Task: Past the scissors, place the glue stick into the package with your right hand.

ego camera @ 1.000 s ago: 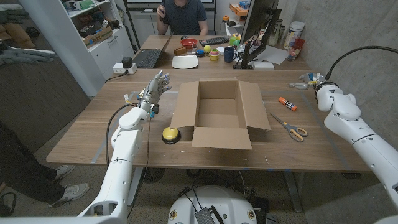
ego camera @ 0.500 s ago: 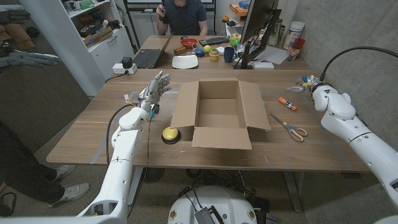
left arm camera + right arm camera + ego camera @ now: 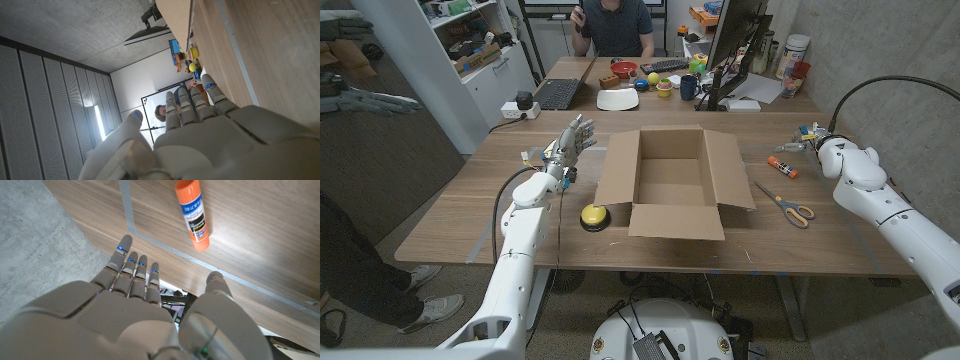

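The orange glue stick [image 3: 782, 166] lies on the wooden table right of the open cardboard box [image 3: 674, 182]. In the right wrist view the glue stick [image 3: 193, 214] lies on the wood beyond my right hand's fingertips [image 3: 134, 260], untouched. My right hand [image 3: 809, 138] hovers just behind and to the right of it, fingers straight and apart, holding nothing. The scissors [image 3: 785, 205], yellow-handled, lie nearer the front edge than the glue stick. My left hand [image 3: 567, 141] is raised left of the box, fingers spread and empty; the left wrist view shows its palm side.
A yellow round button [image 3: 592, 215] sits by the box's front left corner. At the table's far end are a laptop [image 3: 558, 93], a white bowl [image 3: 617, 99], a monitor [image 3: 734, 40] and small items, with a person [image 3: 611, 22] seated behind. Tape strips [image 3: 165, 245] cross the wood.
My right arm has swung left and slightly back, bringing its hand closer to the glue stick. The left arm, box, scissors and glue stick have stayed put.
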Motion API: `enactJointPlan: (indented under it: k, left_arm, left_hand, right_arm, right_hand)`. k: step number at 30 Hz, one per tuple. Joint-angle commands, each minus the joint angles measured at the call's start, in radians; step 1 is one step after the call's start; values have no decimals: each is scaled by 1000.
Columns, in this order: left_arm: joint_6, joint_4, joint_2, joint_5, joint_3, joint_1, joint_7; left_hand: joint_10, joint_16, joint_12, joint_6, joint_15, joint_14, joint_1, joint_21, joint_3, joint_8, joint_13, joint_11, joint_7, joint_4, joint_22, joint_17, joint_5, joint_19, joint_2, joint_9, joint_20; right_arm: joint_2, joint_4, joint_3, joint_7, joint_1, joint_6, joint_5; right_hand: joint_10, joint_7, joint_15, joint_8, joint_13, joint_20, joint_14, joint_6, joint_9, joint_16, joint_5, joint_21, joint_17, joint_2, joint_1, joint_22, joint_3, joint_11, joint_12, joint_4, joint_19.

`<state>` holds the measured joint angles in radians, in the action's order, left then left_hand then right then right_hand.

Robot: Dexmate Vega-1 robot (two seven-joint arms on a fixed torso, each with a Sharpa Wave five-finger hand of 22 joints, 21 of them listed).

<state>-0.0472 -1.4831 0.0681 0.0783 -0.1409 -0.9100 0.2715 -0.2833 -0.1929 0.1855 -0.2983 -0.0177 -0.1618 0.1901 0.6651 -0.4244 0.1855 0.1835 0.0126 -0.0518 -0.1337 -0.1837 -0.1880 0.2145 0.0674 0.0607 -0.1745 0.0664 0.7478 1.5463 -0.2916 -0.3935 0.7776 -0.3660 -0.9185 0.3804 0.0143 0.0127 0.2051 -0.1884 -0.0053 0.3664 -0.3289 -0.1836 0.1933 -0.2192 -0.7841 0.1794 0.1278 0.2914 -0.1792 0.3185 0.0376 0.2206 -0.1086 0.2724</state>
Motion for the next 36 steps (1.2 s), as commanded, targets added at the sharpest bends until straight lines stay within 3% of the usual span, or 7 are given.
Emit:
enactJointPlan:
  k: [1, 4, 10, 16, 22, 36]
  left_arm:
    - [5, 45, 1, -5, -1, 29, 12]
    - [9, 54, 1, -9, 1, 35, 15]
    - [20, 54, -2, -10, -4, 38, 10]
    - [21, 65, 1, -13, -4, 45, 12]
    - [28, 83, 0, -14, -2, 57, 17]
    - [24, 89, 1, -22, -1, 64, 18]
  left_hand:
    - [2, -8, 5, 3, 1, 0, -7, -3, 5, 5, 4, 3, 2, -1, -4, -2, 4, 6, -5, -6, -3]
    - [2, -8, 5, 3, 1, 1, -7, -3, 5, 5, 4, 4, 2, -1, -4, -2, 4, 5, -5, -6, -2]
    - [2, -8, 5, 4, 3, 1, -8, -4, 6, 5, 4, 4, 2, -1, -3, -2, 4, 5, -5, -6, -2]
    - [2, -8, 5, 4, 3, 2, -8, -5, 7, 5, 4, 3, 0, -1, -3, -2, 4, 5, -5, -6, -1]
    - [4, -8, 4, 5, 2, 2, -9, -5, 7, 5, 4, 5, 0, -1, -3, -2, 5, 5, -6, -6, -2]
    - [6, -7, 4, 6, 4, 3, -11, -7, 11, 4, 4, 7, 1, -2, -2, -2, 5, 5, -9, -6, -2]
  right_arm:
    - [3, -27, -28, -70, -23, 9, 20]
    - [7, -23, -31, -17, -5, 25, 12]
    - [6, -19, -45, -64, -22, 15, 14]
    - [6, -18, -46, -22, -14, 37, 12]
    - [4, -47, -75, -55, -41, 40, -5]
    - [5, -88, -103, -78, -68, 52, 4]
  right_hand:
    - [7, 0, -3, 0, -3, -3, 8, -1, -6, 0, -5, 0, 4, 4, -5, -2, -6, -4, 5, 5, 9]
    - [7, -1, -3, -1, -3, -3, 9, 1, -6, 1, -5, -1, 4, 3, -8, -2, -8, -4, 5, 6, 13]
    - [18, 0, 6, -1, -3, -5, 22, -5, -6, 4, -8, -2, 6, 2, -14, -3, -14, -6, 8, 11, 24]
    - [23, 0, 20, -2, -3, -6, 43, -6, -6, 11, -11, -2, 6, 2, -15, -3, -18, -4, 10, 11, 30]
    - [43, -4, 26, -2, -3, -8, 61, -12, -6, 12, -17, -8, 4, 5, -8, -3, -24, -15, 16, 7, 59]
    - [23, -14, 40, -12, -4, -16, 62, 16, -6, 3, -32, -18, 1, 8, 48, -4, -21, -29, 6, -20, 110]
